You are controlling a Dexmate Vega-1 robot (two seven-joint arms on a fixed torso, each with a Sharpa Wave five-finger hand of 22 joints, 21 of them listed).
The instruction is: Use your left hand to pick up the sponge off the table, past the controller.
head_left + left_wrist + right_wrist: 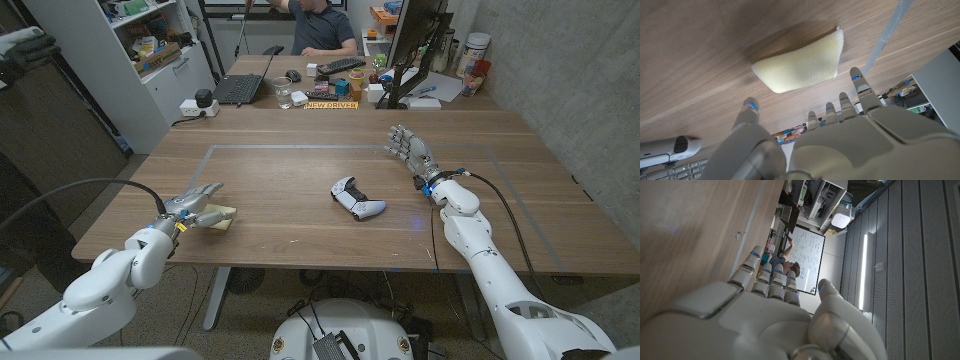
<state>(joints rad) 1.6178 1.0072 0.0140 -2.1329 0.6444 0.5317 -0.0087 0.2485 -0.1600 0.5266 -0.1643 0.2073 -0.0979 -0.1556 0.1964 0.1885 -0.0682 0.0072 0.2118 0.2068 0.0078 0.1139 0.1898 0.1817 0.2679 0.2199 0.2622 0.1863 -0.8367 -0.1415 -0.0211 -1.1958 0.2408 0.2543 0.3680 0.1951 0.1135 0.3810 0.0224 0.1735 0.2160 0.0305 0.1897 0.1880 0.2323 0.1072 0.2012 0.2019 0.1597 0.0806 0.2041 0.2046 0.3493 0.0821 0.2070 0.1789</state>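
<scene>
I have the left hand [840,145] hovering with fingers spread and empty just short of the sponge [802,65], which lies flat on the worktop [300,190]; it looks light and squashy, so I'd pinch across its narrow width.

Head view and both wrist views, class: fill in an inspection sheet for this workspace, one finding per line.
Surface: brown wooden table, pale taped rectangle.
Job's things: pale yellow sponge lying on the table, under the left hand's fingers; white game controller mid-table.
Clutter: laptop, small items at far edge.
Hands: left hand over sponge, fingers apart; right hand open, idle.
Cables: black cable to left arm.
Surroundings: seated person, shelves, whiteboard.
</scene>
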